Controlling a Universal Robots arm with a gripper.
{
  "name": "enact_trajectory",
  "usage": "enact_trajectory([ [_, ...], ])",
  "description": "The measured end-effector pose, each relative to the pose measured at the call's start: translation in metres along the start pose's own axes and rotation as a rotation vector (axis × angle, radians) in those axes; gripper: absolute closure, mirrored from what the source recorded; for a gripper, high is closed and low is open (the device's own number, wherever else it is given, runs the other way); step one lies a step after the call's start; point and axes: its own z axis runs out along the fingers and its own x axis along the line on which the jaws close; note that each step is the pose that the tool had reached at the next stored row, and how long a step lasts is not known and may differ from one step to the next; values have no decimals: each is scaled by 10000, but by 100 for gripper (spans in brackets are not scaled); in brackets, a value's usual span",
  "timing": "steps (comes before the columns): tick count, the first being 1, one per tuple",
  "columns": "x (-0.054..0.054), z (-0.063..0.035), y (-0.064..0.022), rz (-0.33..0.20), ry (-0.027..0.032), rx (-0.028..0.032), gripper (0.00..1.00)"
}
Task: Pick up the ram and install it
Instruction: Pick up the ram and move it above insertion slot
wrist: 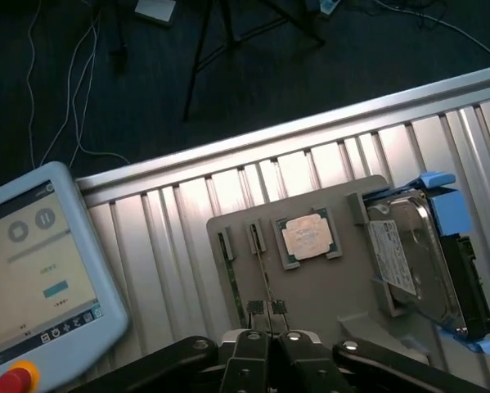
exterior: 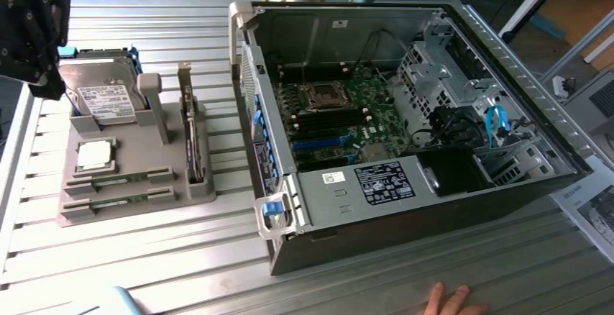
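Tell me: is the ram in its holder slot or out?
In: both ram sticks sit edgewise in slots of the gray holder.

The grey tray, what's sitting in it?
A hard drive, a square silver chip, a green memory stick, a second stick and a tall card. The sticks' lower edges are hidden in slots in the tray.
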Motion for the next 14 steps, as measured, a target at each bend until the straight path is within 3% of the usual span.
enact_trajectory([
  [14, 0, 0, 0, -1743, 215, 127, 89],
])
